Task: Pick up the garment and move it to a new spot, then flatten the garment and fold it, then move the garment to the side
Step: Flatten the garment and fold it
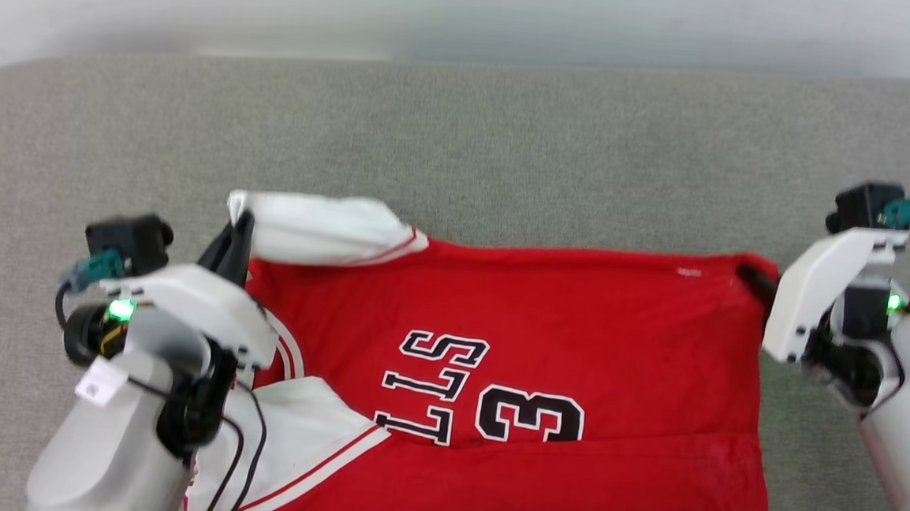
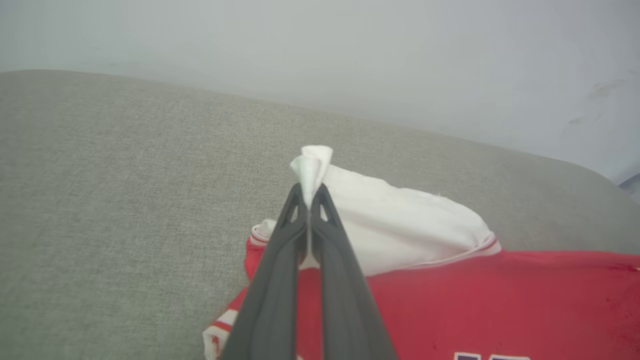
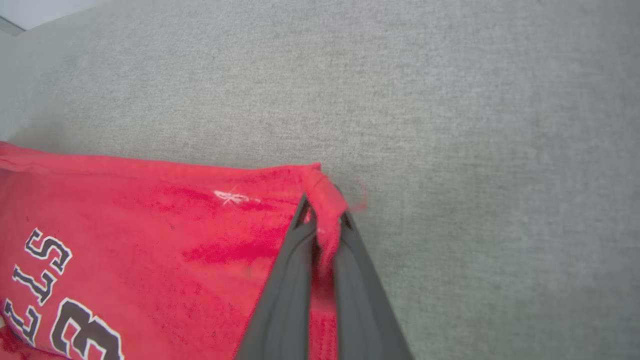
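We had a grey woven-fabric surface [image 1: 463, 129] with rounded far corners, a plain pale wall [image 1: 470, 11] right behind it, and faint smudges [image 2: 602, 90] on that wall.

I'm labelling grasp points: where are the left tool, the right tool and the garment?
left tool [image 2: 310, 195], left wrist view, midway between its fingertips.
right tool [image 3: 324, 212], right wrist view, midway between its fingertips.
garment [image 1: 577, 326], head view, red front panel.

Pale grey forearms [image 1: 112, 440] are wearing white wrist shells [image 1: 199, 307]; green lights [image 1: 121, 310] are glowing; black cables [image 1: 243, 432] are looping by a white tag [image 1: 100, 381]; dark fingers [image 2: 280, 280] are tapering.
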`<state>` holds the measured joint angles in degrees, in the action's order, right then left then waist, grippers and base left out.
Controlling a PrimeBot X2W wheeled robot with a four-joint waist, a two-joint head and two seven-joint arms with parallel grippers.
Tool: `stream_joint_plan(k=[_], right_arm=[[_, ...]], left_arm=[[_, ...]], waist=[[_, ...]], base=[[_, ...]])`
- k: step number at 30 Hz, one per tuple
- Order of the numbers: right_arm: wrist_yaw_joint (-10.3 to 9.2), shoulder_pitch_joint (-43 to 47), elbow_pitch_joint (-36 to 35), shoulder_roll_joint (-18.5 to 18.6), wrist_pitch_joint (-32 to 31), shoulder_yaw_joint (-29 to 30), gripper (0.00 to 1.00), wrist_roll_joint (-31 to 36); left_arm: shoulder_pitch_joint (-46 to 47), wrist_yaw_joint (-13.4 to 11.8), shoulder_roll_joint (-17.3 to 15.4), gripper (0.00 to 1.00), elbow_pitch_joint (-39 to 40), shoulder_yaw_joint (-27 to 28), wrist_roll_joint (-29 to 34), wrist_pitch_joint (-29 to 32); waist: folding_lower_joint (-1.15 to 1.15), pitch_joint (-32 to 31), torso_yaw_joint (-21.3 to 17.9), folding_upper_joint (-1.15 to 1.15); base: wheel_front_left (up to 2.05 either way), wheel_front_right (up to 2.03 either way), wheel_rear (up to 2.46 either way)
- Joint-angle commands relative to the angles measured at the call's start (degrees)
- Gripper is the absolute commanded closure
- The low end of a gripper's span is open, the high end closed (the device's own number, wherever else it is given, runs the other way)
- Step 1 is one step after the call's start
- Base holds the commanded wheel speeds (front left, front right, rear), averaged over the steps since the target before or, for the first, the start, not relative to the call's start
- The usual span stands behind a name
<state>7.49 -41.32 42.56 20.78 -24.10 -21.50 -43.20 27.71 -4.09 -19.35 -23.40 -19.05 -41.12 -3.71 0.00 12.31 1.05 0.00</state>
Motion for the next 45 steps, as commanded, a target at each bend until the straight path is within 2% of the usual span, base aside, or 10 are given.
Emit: stream_joint_plan(k=[1, 15, 26, 28, 29, 30, 31, 32, 33, 45], right_arm=[[0.0, 3.1, -1.2, 0.2, 0.8, -0.1, 1.0, -0.1], [-0.01, 20.6, -9.6, -0.9, 6.6, 2.9, 1.0, 1.0], [-0.01, 32.5, -15.7, -3.8, 8.7, 8.1, 1.0, 4.0], [-0.01, 34.3, -16.7, -4.6, 8.6, 8.7, 0.65, 4.8], [-0.01, 35.0, -17.2, -5.2, 9.0, 9.2, 0.07, 5.1], [-0.01, 35.7, -17.5, -5.7, 9.2, 9.4, 0.0, 5.5], [-0.01, 36.4, -18.1, -6.1, 9.6, 9.8, 0.0, 5.8], [-0.02, 36.9, -18.7, -6.6, 10.3, 10.4, 0.0, 6.0], [-0.02, 37.3, -19.5, -6.8, 11.0, 10.9, 0.0, 6.5], [-0.01, 41.5, -30.4, -8.1, 10.2, 20.4, 0.0, 10.8]], left_arm=[[-3.2, -1.0, -0.8, 1.0, 1.7, 0.3, -0.3, 0.2], [-23.8, -8.3, -4.1, 1.0, 13.8, 2.7, -3.6, 3.9], [-31.3, -9.9, -3.8, 1.0, 13.6, 2.3, -6.3, 6.6], [-31.5, -9.5, -3.4, 1.0, 12.7, 1.9, -7.0, 7.2], [-31.7, -9.2, -3.0, 1.0, 12.3, 1.7, -7.3, 7.7], [-31.7, -9.0, -2.9, 0.95, 12.1, 1.6, -7.5, 7.8], [-31.7, -8.9, -2.8, 0.63, 11.9, 1.5, -7.6, 7.8], [-31.6, -8.6, -2.5, 0.09, 11.7, 1.4, -7.8, 7.5], [-31.2, -8.4, -2.4, 0.0, 11.8, 1.3, -7.5, 7.0], [-26.8, -7.3, -3.0, 0.0, 17.8, 0.6, -0.5, -3.2]], waist=[[0.0, -2.2, -0.2, 0.0], [0.0, -6.8, -1.4, 0.0], [0.0, -7.4, -2.3, 0.0], [0.0, -7.5, -2.4, 0.0], [0.0, -7.5, -2.4, 0.0], [0.0, -7.6, -2.4, 0.0], [0.0, -7.7, -2.4, 0.0], [0.0, -7.8, -2.3, 0.0], [0.0, -7.9, -2.2, 0.0], [0.0, -10.0, -1.8, 0.0]], base=[[0.0, 0.0, 0.0], [0.0, 0.0, 0.0], [0.0, 0.0, 0.0], [0.0, 0.0, 0.0], [0.0, 0.0, 0.0], [0.0, 0.0, 0.0], [0.0, 0.0, 0.0], [0.0, 0.0, 0.0], [0.0, 0.0, 0.0], [0.0, 0.0, 0.0]])
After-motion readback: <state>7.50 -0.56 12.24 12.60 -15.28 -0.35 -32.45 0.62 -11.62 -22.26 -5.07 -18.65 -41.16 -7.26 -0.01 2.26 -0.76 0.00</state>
